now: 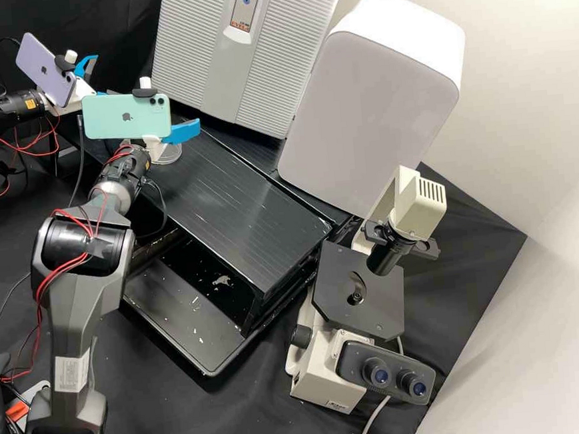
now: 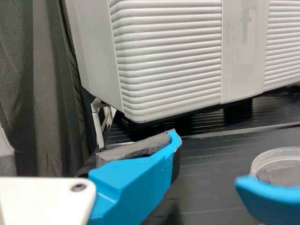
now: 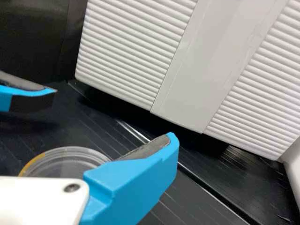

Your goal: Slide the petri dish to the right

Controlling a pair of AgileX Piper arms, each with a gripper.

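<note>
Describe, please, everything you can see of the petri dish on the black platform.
The petri dish is a shallow round dish of clear plastic-looking material, with a yellowish tinge at one edge. Nothing shows inside. It lies flat on the black ribbed platform, near its far end, before the white ribbed appliance. A gripper hangs close by; contact cannot be told.

Black-draped bench (image 1: 184,412), bearing a ribbed black platform (image 1: 235,208) across its middle and a microscope (image 1: 364,318) near its right edge. Along the far edge, a ribbed white appliance (image 1: 236,54) and a white box (image 1: 373,96). On the platform's far left end, a petri dish (image 3: 61,161).
</note>
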